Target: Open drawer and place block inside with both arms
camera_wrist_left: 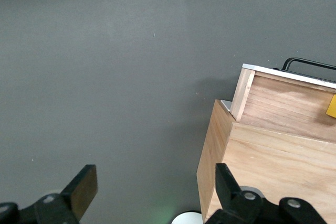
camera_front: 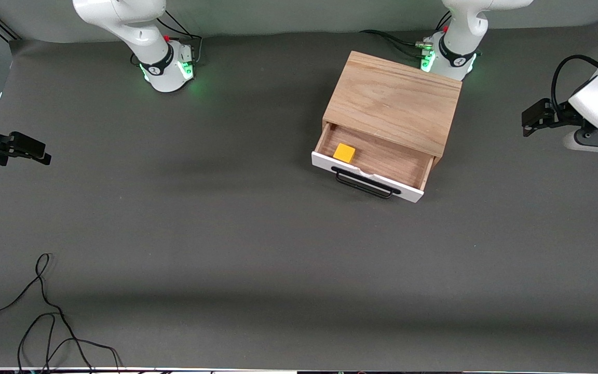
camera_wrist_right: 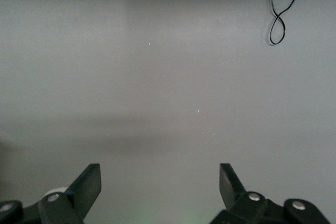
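The drawer (camera_front: 369,174) stands pulled open from the oak box (camera_front: 395,101), its white front and black bar handle (camera_front: 365,184) facing the front camera. The yellow block (camera_front: 344,152) lies inside the drawer, at the corner toward the right arm's end. My left gripper (camera_front: 531,117) is open and empty, up in the air at the left arm's end of the table, apart from the box. Its wrist view shows the box (camera_wrist_left: 273,171), the drawer's side (camera_wrist_left: 289,103) and a sliver of the block (camera_wrist_left: 332,106). My right gripper (camera_front: 37,149) is open and empty over the right arm's end of the table.
A loose black cable (camera_front: 44,311) lies on the dark grey table near the front camera at the right arm's end; it also shows in the right wrist view (camera_wrist_right: 278,17). The two green-lit arm bases (camera_front: 169,67) (camera_front: 447,54) stand farthest from the front camera.
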You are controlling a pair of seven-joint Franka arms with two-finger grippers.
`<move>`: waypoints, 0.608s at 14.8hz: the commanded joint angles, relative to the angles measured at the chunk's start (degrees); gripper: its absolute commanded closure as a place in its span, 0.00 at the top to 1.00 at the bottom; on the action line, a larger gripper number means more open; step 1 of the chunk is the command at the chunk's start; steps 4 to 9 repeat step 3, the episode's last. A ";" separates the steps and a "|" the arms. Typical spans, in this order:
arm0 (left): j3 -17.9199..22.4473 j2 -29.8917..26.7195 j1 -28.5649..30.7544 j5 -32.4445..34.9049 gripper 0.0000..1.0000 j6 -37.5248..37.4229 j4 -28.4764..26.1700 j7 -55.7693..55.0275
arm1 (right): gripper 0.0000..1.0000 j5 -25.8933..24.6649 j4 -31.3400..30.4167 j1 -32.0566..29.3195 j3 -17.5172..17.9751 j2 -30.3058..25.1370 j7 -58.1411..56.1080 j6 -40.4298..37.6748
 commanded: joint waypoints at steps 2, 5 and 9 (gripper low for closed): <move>0.51 -0.49 -0.40 -0.22 1.00 0.13 -0.35 0.70 | 1.00 -0.96 -0.24 -0.27 0.44 -0.71 -0.55 -0.26; 0.51 -0.49 -0.40 -0.22 1.00 0.13 -0.35 0.70 | 1.00 -0.96 -0.23 -0.27 0.44 -0.79 -0.55 -0.26; 0.51 -0.49 -0.40 -0.22 1.00 0.13 -0.35 0.70 | 1.00 -0.96 -0.23 -0.27 0.44 -0.79 -0.55 -0.26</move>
